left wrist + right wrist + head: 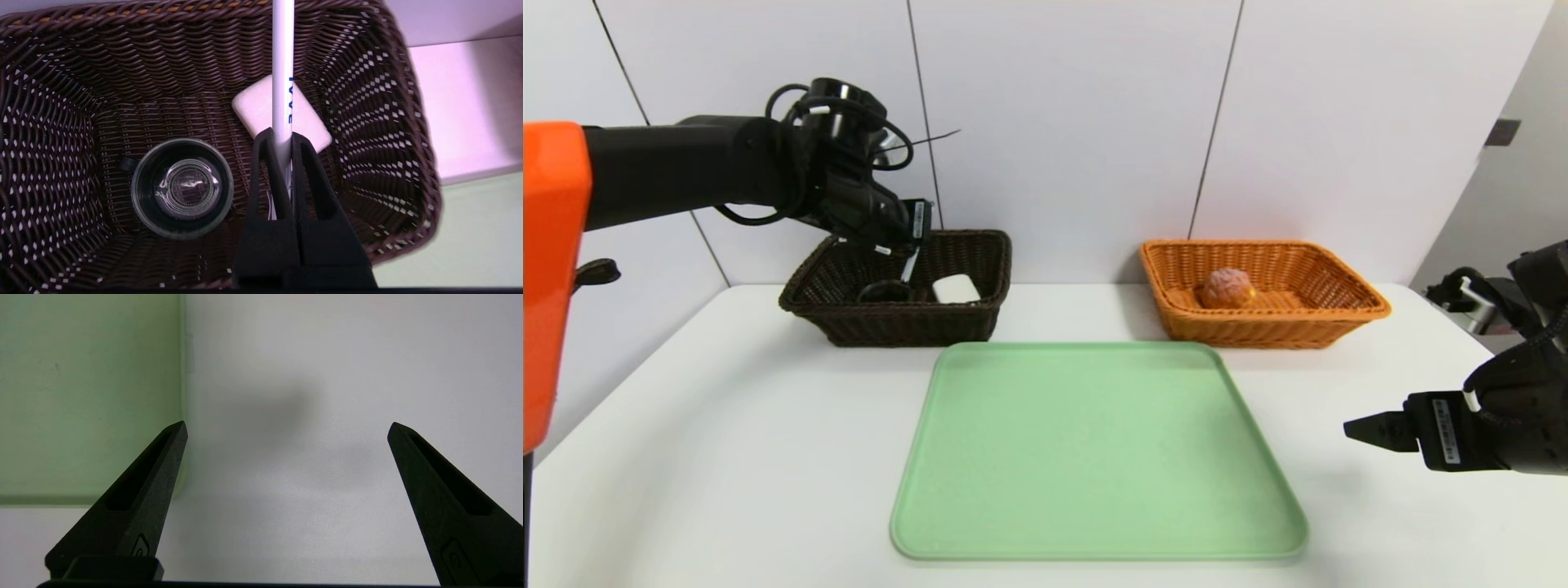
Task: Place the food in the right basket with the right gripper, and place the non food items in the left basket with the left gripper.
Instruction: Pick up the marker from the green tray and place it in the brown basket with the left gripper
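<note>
My left gripper (pixel 908 255) (pixel 281 136) hangs over the dark brown basket (pixel 964 245) (pixel 367 81), shut on a white pen (pixel 282 73) (pixel 910 265) that points down into it. Inside the basket lie a black round lens-like cup (pixel 885 291) (pixel 182 188) and a white rectangular block (pixel 955 288) (pixel 255 108). The orange basket (pixel 1347 286) at the back right holds a brown round piece of food (pixel 1227 288). My right gripper (pixel 1364 429) (pixel 287 430) is open and empty, low over the table just right of the green tray (pixel 1094 449) (pixel 81 396).
The green tray lies at the table's centre with nothing on it. White wall panels stand behind both baskets. The table's right edge runs near my right arm.
</note>
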Action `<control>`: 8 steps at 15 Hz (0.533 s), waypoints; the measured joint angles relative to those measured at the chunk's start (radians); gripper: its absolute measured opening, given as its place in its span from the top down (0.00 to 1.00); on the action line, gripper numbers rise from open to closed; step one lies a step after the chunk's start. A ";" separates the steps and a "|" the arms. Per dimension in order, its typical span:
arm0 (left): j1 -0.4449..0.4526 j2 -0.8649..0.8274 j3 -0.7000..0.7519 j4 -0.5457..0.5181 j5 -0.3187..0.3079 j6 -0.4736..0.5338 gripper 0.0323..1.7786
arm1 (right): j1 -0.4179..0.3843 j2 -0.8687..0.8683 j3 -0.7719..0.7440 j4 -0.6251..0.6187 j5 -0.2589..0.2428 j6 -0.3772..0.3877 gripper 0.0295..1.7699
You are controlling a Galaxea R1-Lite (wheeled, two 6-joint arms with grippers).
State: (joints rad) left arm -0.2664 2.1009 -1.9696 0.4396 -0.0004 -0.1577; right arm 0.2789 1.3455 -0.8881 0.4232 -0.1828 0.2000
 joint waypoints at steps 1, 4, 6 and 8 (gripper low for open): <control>0.004 0.019 0.000 -0.009 0.000 0.000 0.99 | 0.000 0.001 0.000 0.000 0.000 0.000 0.04; 0.006 0.064 -0.001 -0.033 0.001 0.000 0.99 | -0.001 0.009 -0.005 -0.001 0.000 0.000 0.04; 0.007 0.084 -0.002 -0.040 0.000 0.000 0.99 | -0.001 0.012 -0.007 -0.001 0.000 0.000 0.04; 0.007 0.101 -0.002 -0.055 0.002 0.000 0.99 | -0.001 0.013 -0.007 -0.001 -0.001 0.000 0.04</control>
State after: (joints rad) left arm -0.2591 2.2019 -1.9715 0.3843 0.0013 -0.1572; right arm 0.2779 1.3585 -0.8953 0.4219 -0.1836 0.1996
